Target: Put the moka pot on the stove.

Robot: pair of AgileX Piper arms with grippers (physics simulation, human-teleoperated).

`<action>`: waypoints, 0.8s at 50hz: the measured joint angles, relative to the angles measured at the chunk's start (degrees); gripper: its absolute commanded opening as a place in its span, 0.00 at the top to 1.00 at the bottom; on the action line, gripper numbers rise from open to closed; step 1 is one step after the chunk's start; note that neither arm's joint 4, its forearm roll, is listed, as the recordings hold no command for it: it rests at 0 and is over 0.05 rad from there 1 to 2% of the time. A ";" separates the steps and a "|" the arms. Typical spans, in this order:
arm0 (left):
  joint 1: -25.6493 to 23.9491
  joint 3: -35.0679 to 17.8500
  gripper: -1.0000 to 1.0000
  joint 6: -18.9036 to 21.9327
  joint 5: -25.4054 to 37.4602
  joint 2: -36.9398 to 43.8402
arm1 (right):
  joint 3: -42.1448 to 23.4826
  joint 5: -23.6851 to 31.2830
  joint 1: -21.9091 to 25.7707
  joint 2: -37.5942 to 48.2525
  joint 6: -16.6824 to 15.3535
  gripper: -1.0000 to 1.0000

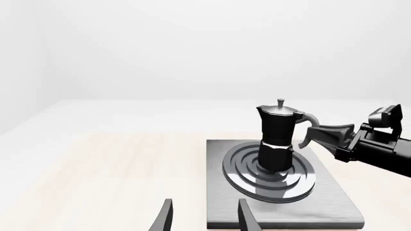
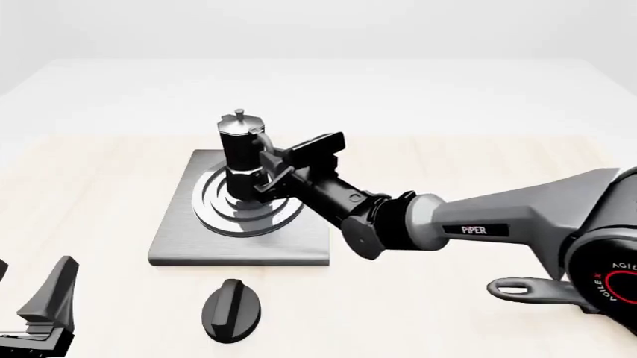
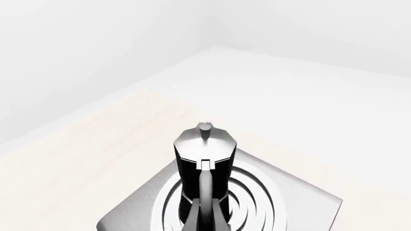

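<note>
The moka pot [image 2: 239,153] stands upright on the round burner rings of the grey stove [image 2: 179,239], near the burner's middle. It also shows in the left wrist view [image 1: 277,139] and the right wrist view [image 3: 205,154]. My right gripper [image 2: 267,175] reaches in from the right and its fingers close around the pot's black handle; it shows in the left wrist view [image 1: 314,134] too. My left gripper [image 1: 204,219] is open and empty, near the table's front left [image 2: 28,287], well short of the stove [image 1: 334,202].
A black oval knob [image 2: 232,310] lies on the wooden table just in front of the stove's front edge. The right arm stretches across the table's right half towards the stove.
</note>
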 measured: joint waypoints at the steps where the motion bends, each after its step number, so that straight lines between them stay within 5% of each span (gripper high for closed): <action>1: 0.00 0.00 0.00 0.00 0.00 0.00 | 0.00 -0.03 0.01 0.03 0.03 1.00; 40: 0.00 0.00 0.00 0.00 0.00 0.00 | -0.09 -0.72 -0.09 1.57 1.01 1.00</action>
